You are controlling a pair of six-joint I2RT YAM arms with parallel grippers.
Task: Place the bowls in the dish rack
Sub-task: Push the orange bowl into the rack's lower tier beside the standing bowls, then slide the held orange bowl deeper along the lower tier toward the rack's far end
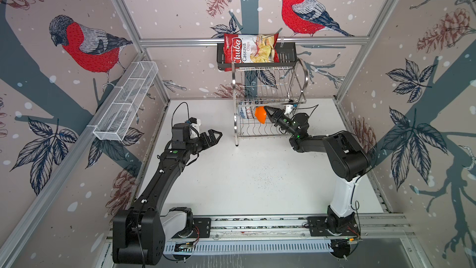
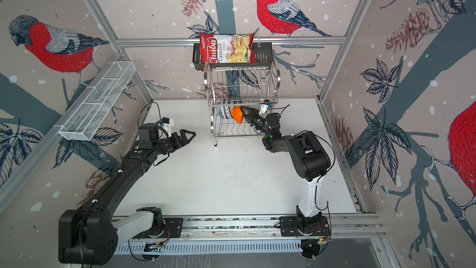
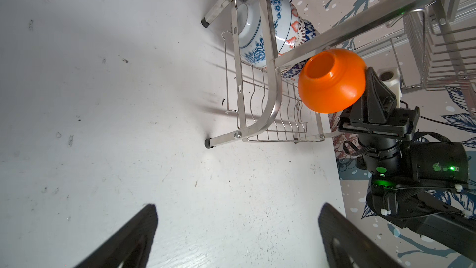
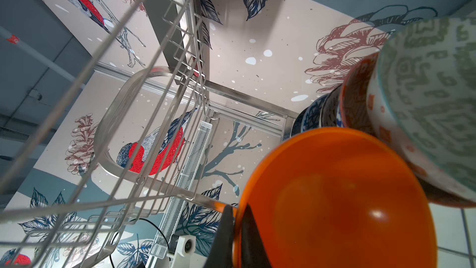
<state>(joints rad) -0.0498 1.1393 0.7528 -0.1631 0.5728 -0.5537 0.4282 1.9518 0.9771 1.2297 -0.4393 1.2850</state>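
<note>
White worktop (image 1: 244, 176), bird-print walls (image 1: 180, 9). My right jaws pinch the orange bowl (image 1: 260, 115) by its rim within the dish rack (image 1: 234, 86) lower tier; left jaws spread, empty. Only the right wrist view shows the grey-green bowl (image 4: 425, 94) racked beside it, possibly touching.

Both top views: we look down from high up on the near side, facing the back wall (image 1: 180, 9), far out, whole table (image 1: 257, 176) in frame. They share nearly everything, just shifted sideways.

Left wrist view: we sit behind the left gripper (image 3: 238, 206), looking out between its spread fingers. The dish rack (image 3: 276, 91) is ahead at mid range, and the right gripper (image 3: 368, 78) clamped on the orange bowl (image 3: 332, 83) is ahead too.

Right wrist view: we sit right behind the right gripper, very close, tilted up through the rack wires, orange bowl filling the space at the tips.

Both wrist views share the rack's lower tier, the racked bowls (image 3: 252, 27) and the orange bowl.
</note>
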